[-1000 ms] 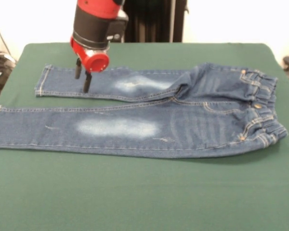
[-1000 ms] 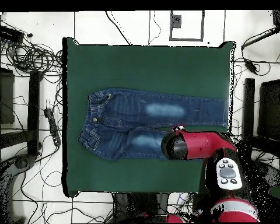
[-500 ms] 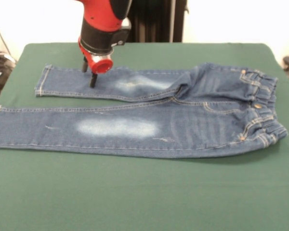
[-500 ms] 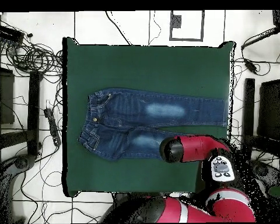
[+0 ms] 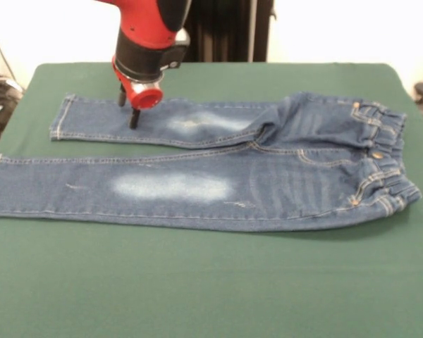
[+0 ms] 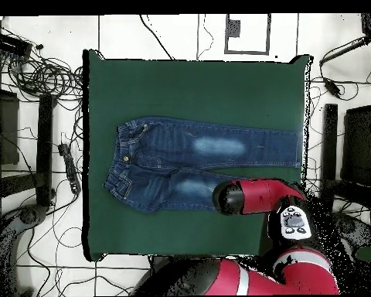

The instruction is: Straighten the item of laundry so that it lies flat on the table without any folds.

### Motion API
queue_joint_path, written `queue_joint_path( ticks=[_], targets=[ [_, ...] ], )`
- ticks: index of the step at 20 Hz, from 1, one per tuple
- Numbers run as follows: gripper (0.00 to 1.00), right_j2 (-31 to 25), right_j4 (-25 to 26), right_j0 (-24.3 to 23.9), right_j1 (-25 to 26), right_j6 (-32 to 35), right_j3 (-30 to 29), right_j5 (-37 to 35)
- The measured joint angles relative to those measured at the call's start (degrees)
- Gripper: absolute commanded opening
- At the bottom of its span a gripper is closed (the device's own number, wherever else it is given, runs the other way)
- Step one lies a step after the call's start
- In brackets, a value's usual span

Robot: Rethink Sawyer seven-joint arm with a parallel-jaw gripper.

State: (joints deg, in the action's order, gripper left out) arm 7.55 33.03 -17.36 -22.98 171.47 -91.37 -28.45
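The item of laundry (image 5: pixel 218 169) is a small pair of blue jeans spread across the table (image 5: pixel 211 289), waistband at the right and both legs running left. A fold bunches the cloth at the crotch, where the far leg meets the seat. My gripper (image 5: pixel 127 109) is open with its fingertips down on the far leg near its cuff, with nothing between its fingers. In the overhead view the jeans (image 6: pixel 181 151) lie mid-table (image 6: pixel 188 93), and the red arm (image 6: pixel 254 195) covers the lower end of one leg and hides the gripper.
Green table surface lies in front of the jeans and behind them. Tangled cables (image 6: pixel 34 73) and dark equipment (image 6: pixel 351 143) sit on the floor around the table. A black stand (image 5: pixel 229 32) rises behind the far edge.
The gripper has shifted slightly right and away from the nearer leg, staying open and coming down on the far leg. The arm's rear links have swung round. The jeans have not moved.
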Motion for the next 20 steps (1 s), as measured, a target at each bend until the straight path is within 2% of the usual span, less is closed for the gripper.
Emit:
queue_joint_path(
  ticks=[20],
  targets=[
    [1.00,4.1,2.6,1.2,2.5,0.0,4.5,0.0]
  ],
)
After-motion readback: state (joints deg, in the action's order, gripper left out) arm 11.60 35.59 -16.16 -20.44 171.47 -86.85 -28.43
